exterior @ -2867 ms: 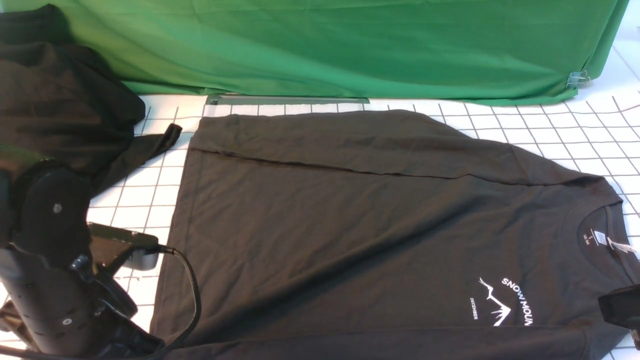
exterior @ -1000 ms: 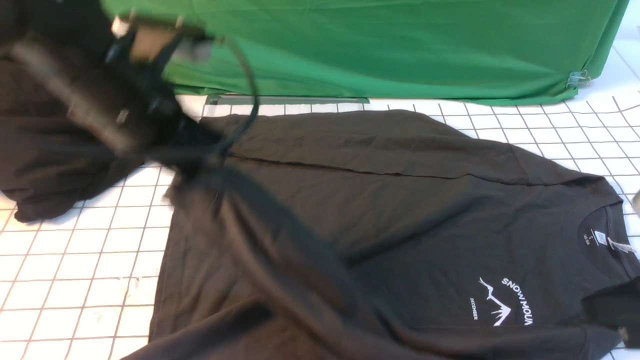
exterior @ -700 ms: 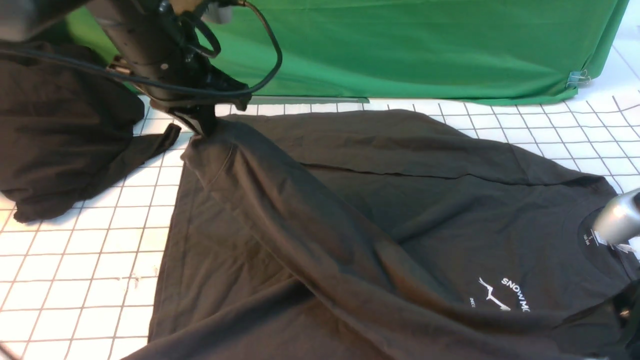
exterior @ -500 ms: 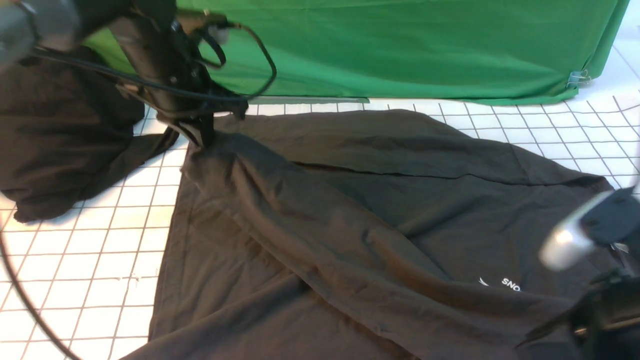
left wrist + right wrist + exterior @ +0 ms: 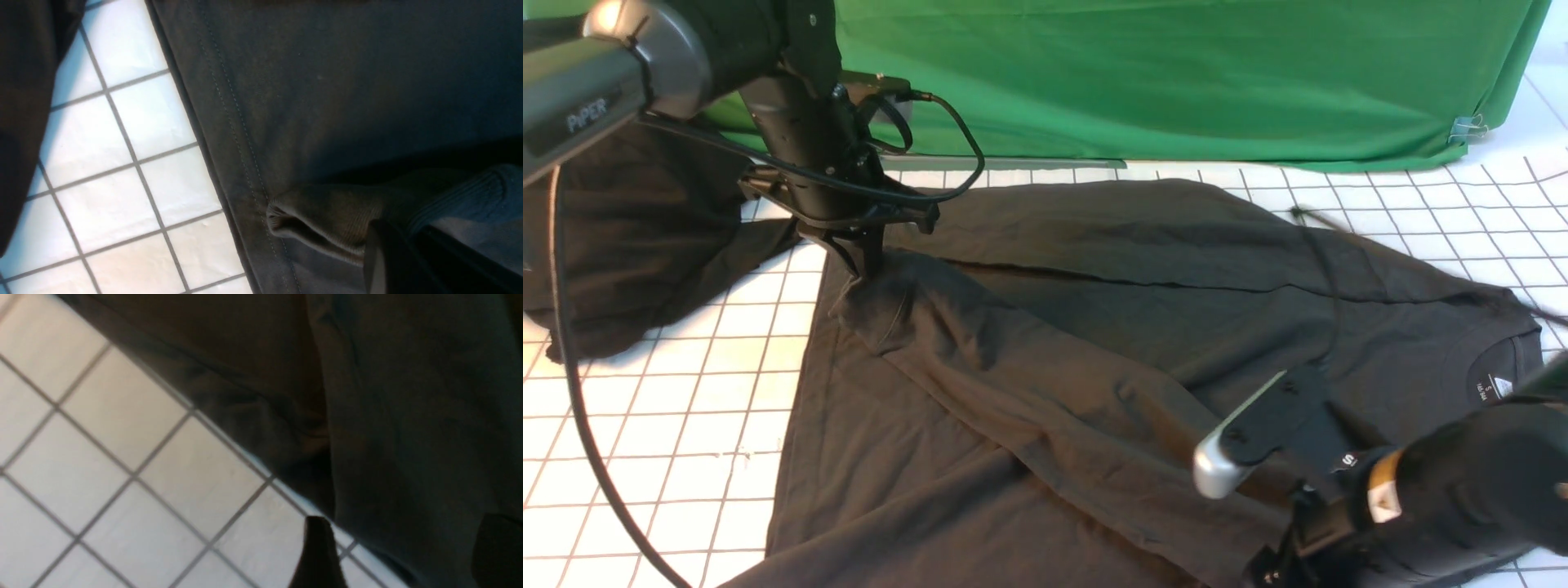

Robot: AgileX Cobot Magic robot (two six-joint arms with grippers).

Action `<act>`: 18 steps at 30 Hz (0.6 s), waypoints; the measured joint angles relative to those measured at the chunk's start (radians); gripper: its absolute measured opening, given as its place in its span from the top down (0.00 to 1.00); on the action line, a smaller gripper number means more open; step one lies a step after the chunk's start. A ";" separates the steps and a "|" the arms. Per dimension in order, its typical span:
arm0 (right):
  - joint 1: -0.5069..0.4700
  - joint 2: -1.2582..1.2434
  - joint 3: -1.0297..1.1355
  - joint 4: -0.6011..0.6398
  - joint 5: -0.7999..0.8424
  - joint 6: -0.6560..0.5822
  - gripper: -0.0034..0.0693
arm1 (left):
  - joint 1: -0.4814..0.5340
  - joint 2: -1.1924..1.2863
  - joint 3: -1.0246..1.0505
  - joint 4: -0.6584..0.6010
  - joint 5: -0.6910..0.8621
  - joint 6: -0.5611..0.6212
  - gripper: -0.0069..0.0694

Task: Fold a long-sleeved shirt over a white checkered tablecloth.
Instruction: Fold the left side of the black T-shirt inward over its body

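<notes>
**Left gripper (image 5: 862,273) clenched on the sleeve cuff, right gripper (image 5: 408,555) spread over the shirt's edge**

At the far left a heap of black cloth (image 5: 629,237) lies on the white checkered tablecloth (image 5: 686,392), and one corner of it reaches almost to the long-sleeved shirt (image 5: 1094,327). The left arm (image 5: 800,122) comes in above this heap and hides part of it. Its black cable (image 5: 572,367) hangs in a long loop in front of the squares.

The left gripper points down at the far left corner of the shirt, and its jaws are closed on the ribbed sleeve cuff (image 5: 322,220). From there the sleeve runs as a loose ridge diagonally across the body of the shirt, toward the near right.

The shirt is spread flat on the tablecloth, with the hem to the left and the collar to the right. Behind it hangs green fabric (image 5: 1176,82), with a metal clip (image 5: 1466,126) at its right end.

At the near right the right arm (image 5: 1462,490) stands in front of the chest area and covers it; only the white neck label (image 5: 1499,388) shows beside it. In the right wrist view its fingers (image 5: 318,551) are well apart and grip nothing, one over the tablecloth and one over the shirt.
</notes>
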 joint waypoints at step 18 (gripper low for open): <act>0.001 0.112 -0.074 -0.015 0.188 -0.005 0.94 | 0.000 0.001 0.000 -0.003 0.037 0.000 0.89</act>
